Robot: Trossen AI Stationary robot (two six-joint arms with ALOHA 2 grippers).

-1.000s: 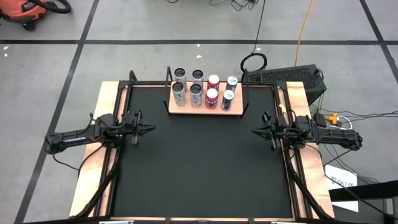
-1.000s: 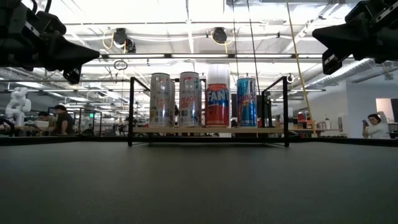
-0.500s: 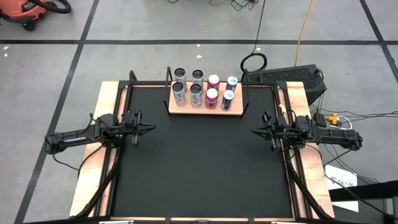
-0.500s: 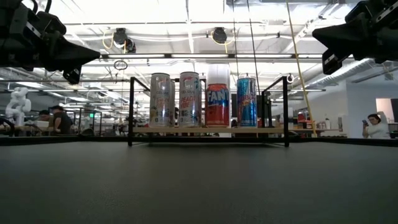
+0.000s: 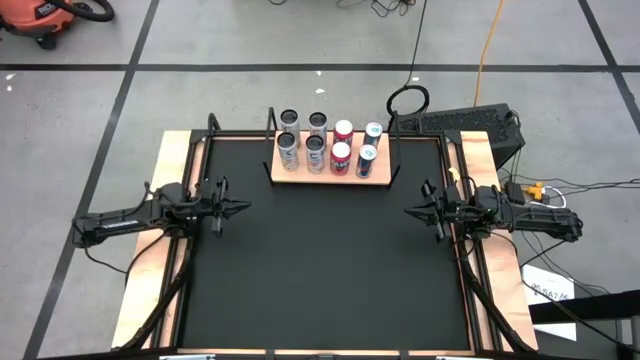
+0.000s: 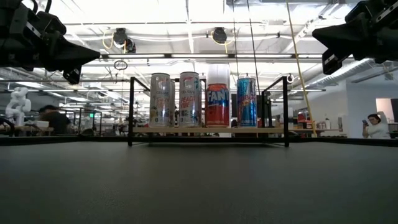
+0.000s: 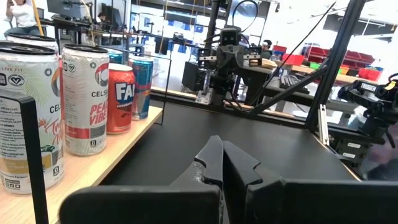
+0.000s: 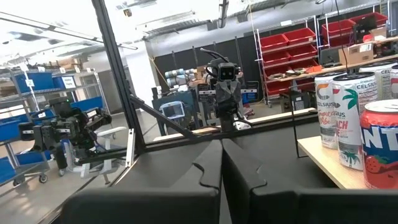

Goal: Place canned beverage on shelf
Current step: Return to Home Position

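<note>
The light-wood shelf (image 5: pixel 330 172) with black end rails stands at the table's far middle. Several cans stand upright on it in two rows: silver ones (image 5: pixel 288 150) on its left half, red ones (image 5: pixel 341 156) and blue ones (image 5: pixel 367 158) on its right half. In the low view they show as a row (image 6: pixel 217 99) on the board. My left gripper (image 5: pixel 243 207) hovers shut and empty at the table's left side. My right gripper (image 5: pixel 409 210) hovers shut and empty at the right side. Both are far from the shelf.
The black tabletop (image 5: pixel 320 270) lies between the two arms and in front of the shelf. Wooden edge strips (image 5: pixel 168 180) and black frame rails border it. People sit and stand in the room beyond the table (image 6: pixel 373 127).
</note>
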